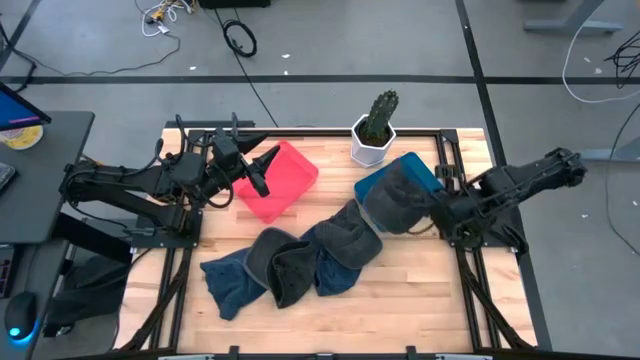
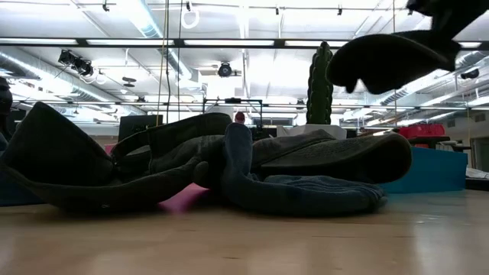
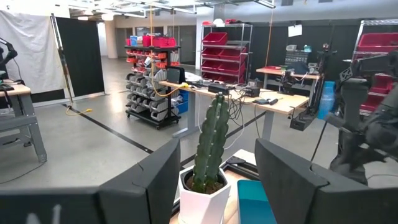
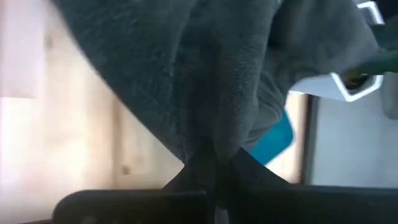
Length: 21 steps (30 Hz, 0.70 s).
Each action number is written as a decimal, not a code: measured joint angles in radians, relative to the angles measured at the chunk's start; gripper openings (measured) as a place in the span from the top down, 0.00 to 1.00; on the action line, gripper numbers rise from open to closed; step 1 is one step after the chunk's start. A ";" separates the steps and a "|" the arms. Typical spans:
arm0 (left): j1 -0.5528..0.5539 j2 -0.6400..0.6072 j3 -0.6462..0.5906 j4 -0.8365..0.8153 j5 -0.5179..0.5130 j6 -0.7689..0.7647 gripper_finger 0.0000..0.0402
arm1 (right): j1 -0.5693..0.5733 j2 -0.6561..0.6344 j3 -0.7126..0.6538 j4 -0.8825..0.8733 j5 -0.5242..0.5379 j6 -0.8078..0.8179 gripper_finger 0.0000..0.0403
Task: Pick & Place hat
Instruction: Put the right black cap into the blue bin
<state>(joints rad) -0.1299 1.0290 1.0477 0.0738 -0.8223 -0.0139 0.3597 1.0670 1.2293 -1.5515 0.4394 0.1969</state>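
Note:
A grey hat is held up by my right gripper over the near edge of the blue bin; in the low view the hat hangs clear above the table. Several more grey and blue hats lie in a heap on the table's middle, seen as a pile in the low view. My left gripper is open and empty, hovering above the red bin; its wrist view looks past the open gripper at the cactus. My right gripper has a fold of the grey hat's fabric pinched between its two fingers. The fingers come steeply down from the table's right side. The hat is lifted clear of the table and droops from the fingers above the blue bin.
A cactus in a white pot stands at the far edge between the red bin and the blue bin. The hat heap covers the table's middle. Bare wood shows at the near right and near edge. Metal frame rails run along both table sides.

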 joint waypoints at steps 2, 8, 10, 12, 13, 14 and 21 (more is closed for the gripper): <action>0.000 0.000 0.000 0.000 0.000 0.000 0.47 | -0.061 -0.001 0.000 0.006 0.012 -0.041 0.99; 0.000 0.000 0.000 -0.001 0.000 0.000 0.47 | -0.216 -0.009 -0.063 0.076 -0.002 -0.064 0.99; 0.000 0.000 0.000 -0.002 0.000 0.000 0.47 | -0.250 -0.020 -0.098 0.100 -0.003 -0.071 0.99; 0.000 0.000 0.000 -0.002 0.000 0.000 0.47 | -0.270 -0.034 -0.136 0.119 -0.008 -0.070 0.99; 0.000 0.000 0.000 -0.003 0.000 0.000 0.47 | -0.279 -0.041 -0.154 0.121 -0.012 -0.069 0.99; 0.000 0.000 0.000 -0.003 0.000 0.000 0.47 | -0.288 -0.048 -0.173 0.125 -0.019 -0.068 0.99; 0.000 0.000 0.000 -0.003 0.000 -0.001 0.47 | -0.360 -0.081 -0.313 0.194 -0.040 -0.128 0.99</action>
<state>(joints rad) -0.1300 1.0290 1.0477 0.0707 -0.8223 -0.0147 -0.0002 0.9863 0.9160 -1.3578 0.3995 0.0689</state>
